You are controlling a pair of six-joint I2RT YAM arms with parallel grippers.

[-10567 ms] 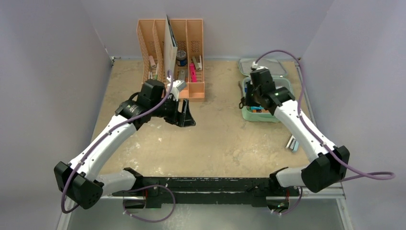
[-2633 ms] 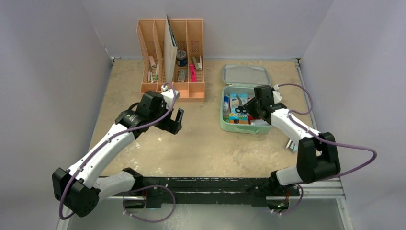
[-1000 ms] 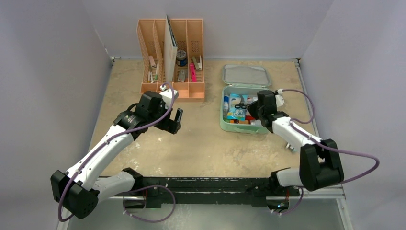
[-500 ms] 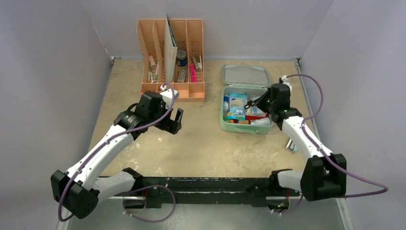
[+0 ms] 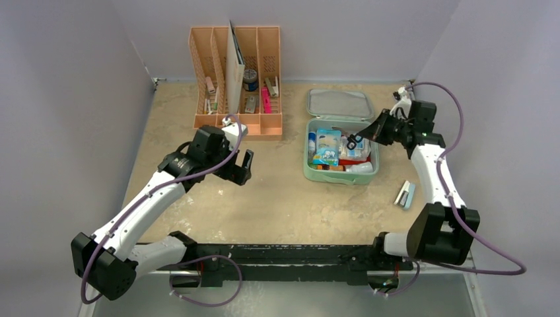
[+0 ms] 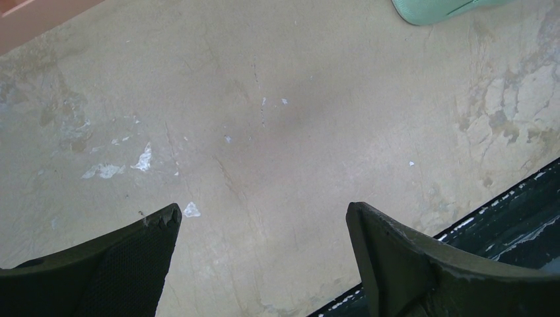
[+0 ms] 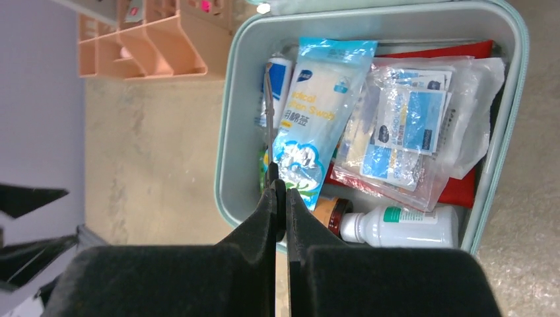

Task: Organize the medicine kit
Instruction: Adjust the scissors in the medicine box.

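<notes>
Mottled beige surface [image 5: 290, 205], lilac walls. Open kit [image 5: 340, 177] with packets [image 7: 314, 112], bottle [image 7: 403, 224]. Left tool [image 6: 263, 214] wide apart, empty; right tool [image 7: 279, 195] pinched on scissors [image 5: 350, 141].

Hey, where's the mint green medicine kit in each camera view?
Top external: medicine kit, right of centre, lid open.
Left wrist: just its corner, top right edge.
Right wrist: fills most of the frame.
Landmark: peach organizer, left of the kit from above, upper left on right wrist.
</notes>
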